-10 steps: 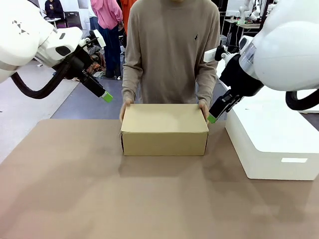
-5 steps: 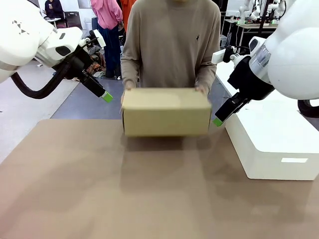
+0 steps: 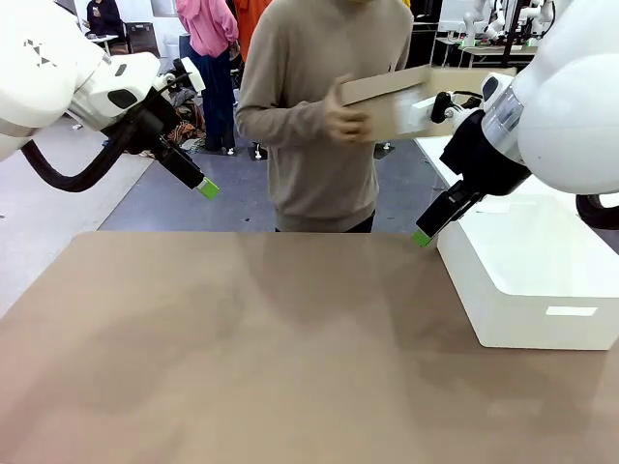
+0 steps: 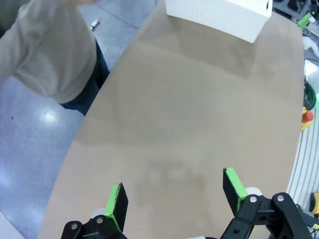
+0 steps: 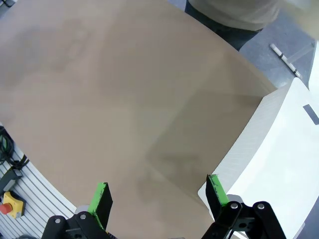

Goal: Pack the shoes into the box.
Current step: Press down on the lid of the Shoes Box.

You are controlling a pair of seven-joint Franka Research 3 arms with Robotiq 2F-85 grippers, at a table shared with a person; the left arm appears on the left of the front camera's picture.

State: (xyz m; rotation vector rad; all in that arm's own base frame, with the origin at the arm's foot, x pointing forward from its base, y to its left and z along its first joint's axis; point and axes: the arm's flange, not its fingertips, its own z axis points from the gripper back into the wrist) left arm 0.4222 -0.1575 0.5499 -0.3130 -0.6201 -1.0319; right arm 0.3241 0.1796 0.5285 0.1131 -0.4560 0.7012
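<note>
While aloft, box (image 3: 411, 97) in hand (image 3: 346, 118)

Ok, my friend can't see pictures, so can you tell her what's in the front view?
A person standing at the far side of a brown table carries a tan cardboard box off to the side, held up at chest height. Two white robot arms hang above the table with the left gripper and right gripper open, and a big white block sits on the right.

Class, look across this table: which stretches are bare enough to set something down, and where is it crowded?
The brown table is bare from its near edge to the person's side and out to its left edge. It is crowded on the right, where the white block sits with the right tool beside it.
</note>
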